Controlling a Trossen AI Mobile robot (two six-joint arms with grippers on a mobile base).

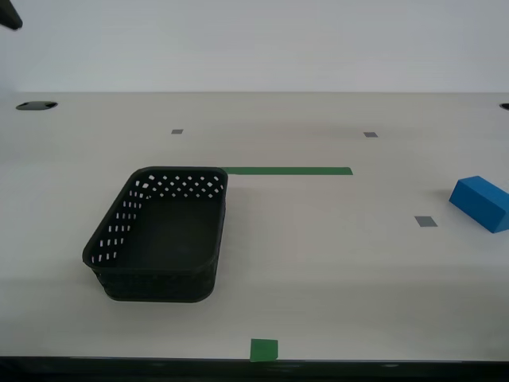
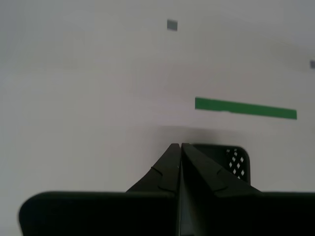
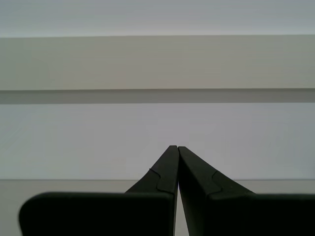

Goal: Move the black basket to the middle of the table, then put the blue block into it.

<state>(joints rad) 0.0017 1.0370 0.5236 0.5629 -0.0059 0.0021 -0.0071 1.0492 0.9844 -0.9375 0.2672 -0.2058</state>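
Observation:
The black basket stands empty on the off-white table, toward the exterior view's left. The blue block lies on the table at the exterior view's right edge, far from the basket. My second gripper is shut and empty, held high above the table; a corner of the basket shows just past its fingertips. My first gripper is shut and empty, pointing at a pale wall with no task object in its view. Only a small piece of one gripper shows in the exterior view.
A long green tape strip lies behind the basket, also in the second wrist view. A green tape square sits at the dark front edge. Small grey squares dot the tabletop. A dark hole is at the far left.

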